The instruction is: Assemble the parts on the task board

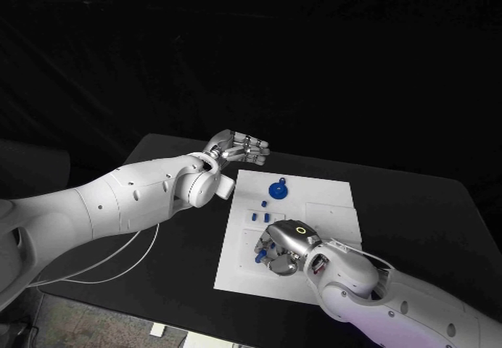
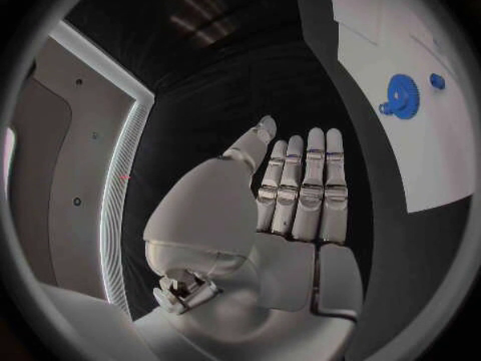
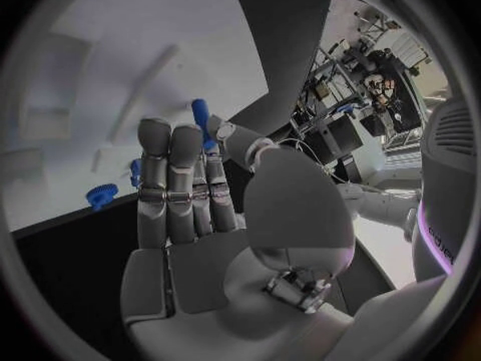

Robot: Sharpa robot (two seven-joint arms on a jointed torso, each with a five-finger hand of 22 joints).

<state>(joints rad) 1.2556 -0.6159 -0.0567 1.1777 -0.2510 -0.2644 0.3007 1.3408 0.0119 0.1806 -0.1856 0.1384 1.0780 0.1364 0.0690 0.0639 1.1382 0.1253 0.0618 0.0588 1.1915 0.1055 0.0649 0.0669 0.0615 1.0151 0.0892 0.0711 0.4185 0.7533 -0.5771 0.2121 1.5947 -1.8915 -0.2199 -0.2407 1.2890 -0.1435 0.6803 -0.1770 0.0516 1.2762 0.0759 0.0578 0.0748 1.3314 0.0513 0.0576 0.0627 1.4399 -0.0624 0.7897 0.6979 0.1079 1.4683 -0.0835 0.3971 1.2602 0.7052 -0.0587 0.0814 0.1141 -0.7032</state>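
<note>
The white task board lies mid-table. A blue gear sits on its far part, and small blue parts lie nearer the middle. My right hand hovers over the board's near left part; in the right wrist view this right hand has curled fingers, and a blue peg appears pinched between thumb and finger. A small blue gear lies on the board beyond. My left hand hangs off the board's far left corner, fingers straight and empty; the left wrist view shows that hand, the gear and the board.
The black table extends around the board on all sides. A white cable trails from my left arm over the table's left edge.
</note>
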